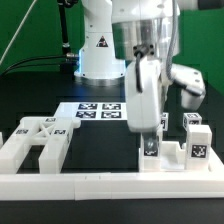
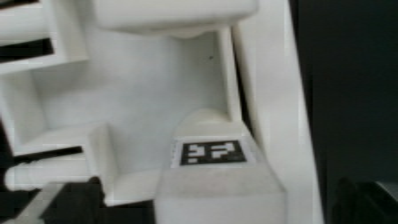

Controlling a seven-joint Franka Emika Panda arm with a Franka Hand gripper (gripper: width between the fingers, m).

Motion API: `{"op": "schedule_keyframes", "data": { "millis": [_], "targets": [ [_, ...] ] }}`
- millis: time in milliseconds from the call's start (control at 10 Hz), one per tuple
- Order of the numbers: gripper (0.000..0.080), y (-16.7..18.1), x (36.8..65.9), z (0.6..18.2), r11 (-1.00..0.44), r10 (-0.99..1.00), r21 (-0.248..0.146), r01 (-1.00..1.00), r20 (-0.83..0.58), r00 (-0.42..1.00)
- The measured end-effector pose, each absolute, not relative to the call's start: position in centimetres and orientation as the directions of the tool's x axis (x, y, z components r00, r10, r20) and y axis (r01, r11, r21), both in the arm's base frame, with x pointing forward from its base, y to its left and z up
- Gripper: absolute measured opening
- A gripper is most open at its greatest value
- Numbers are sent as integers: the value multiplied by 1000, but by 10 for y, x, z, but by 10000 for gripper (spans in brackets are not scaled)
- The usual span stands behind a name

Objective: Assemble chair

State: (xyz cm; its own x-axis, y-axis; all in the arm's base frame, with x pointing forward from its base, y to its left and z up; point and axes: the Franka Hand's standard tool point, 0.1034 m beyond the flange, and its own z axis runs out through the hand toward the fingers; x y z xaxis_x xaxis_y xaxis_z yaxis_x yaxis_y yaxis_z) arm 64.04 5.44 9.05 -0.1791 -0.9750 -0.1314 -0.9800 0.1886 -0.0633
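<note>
Gripper: the gripper (image 1: 148,138) hangs low toward the exterior view's right, right at a tagged chair part (image 1: 150,152); neither view shows whether its jaws are apart or together

Chair part: it stands on the white base against the border rail (image 1: 90,182); in the wrist view its white ribs fill much of the picture and one square tag (image 2: 210,152) faces the camera

Risk: a finger not clear of the part could drag or tip it off the rail as the arm lifts, undoing its placement

Cause: very tight quarters, with white plastic pressing close at the left and centre of the wrist view

Second risk: a sideways move toward the exterior view's right would likely knock the neighbouring pieces over

Left: a ladder-like chair frame piece (image 1: 35,140) lies flat with its tags up, well apart from the gripper

Centre: the marker board (image 1: 100,110) lies flat farther back, in front of the robot base (image 1: 100,55)

Right: two tagged uprights (image 1: 196,138) stand just beside the chair part

In the way: the uprights on one side and the rail in front hem the part in, so straight up looks the only free path
</note>
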Motion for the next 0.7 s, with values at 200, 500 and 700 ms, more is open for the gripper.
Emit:
{"op": "schedule_keyframes", "data": {
  "millis": [200,500,700],
  "targets": [
    [648,56,639,103,168,-977,-71,-983,-143,-156],
    [649,56,638,99,166,-978,-67,-984,-140,-156],
    [649,55,638,99,103,-987,-75,-992,-134,-92]
  ]
}}
